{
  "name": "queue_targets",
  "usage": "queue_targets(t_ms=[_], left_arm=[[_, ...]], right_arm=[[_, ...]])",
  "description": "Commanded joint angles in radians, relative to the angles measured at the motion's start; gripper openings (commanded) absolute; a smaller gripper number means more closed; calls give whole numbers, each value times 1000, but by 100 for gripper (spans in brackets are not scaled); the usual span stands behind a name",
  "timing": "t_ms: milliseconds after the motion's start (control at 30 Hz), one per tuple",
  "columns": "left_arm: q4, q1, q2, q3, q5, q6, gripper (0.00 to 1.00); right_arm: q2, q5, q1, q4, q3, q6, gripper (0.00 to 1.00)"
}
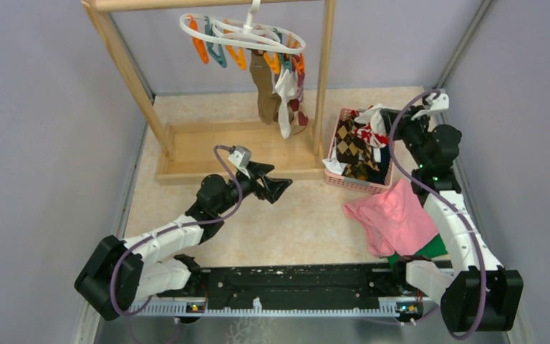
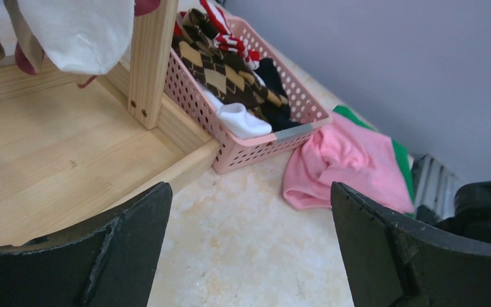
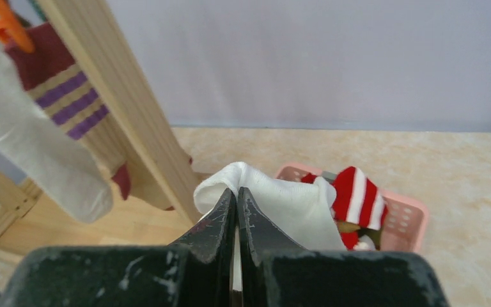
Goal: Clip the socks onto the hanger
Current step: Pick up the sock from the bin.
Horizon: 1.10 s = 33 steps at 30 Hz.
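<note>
Three socks (image 1: 265,93) (olive, white, striped) hang on the white hanger (image 1: 238,30), another white sock (image 3: 284,204) in the right claw (image 3: 236,199).

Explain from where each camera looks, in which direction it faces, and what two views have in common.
Top external: above and behind the bases, looking down on the table; left arm and right arm show, plus the white plastic oval hanger on the wooden rack.
Left wrist: on the left arm, facing the pink perforated plastic basket and pink cloth; the open left tool frames the bottom.
Right wrist: over that basket, facing the rack's post; the right tool, shut on a white sock, shows.
Shared: every view shows the basket.
</note>
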Motion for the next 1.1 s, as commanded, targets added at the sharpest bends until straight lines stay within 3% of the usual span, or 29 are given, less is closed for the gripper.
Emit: queue_targets(t_ms=[0, 333, 400, 500, 633, 800, 1067], left_arm=[[186, 34, -20, -15, 69, -219, 97], [487, 92, 178, 14, 227, -812, 76], [559, 92, 262, 20, 242, -931, 79], [707, 92, 389, 35, 289, -1092, 98], [918, 90, 542, 24, 271, -1313, 99], [1035, 89, 668, 13, 187, -1438, 99], [1035, 91, 673, 14, 138, -1456, 95]], right_arm=[[-18, -108, 59, -26, 70, -28, 0], [35, -310, 232, 41, 11, -70, 0], [41, -303, 286, 50, -5, -107, 0], [55, -278, 349, 74, -24, -130, 0], [88, -284, 381, 144, -40, -102, 0], [132, -296, 417, 173, -41, -107, 0], [150, -280, 434, 173, -64, -136, 0]])
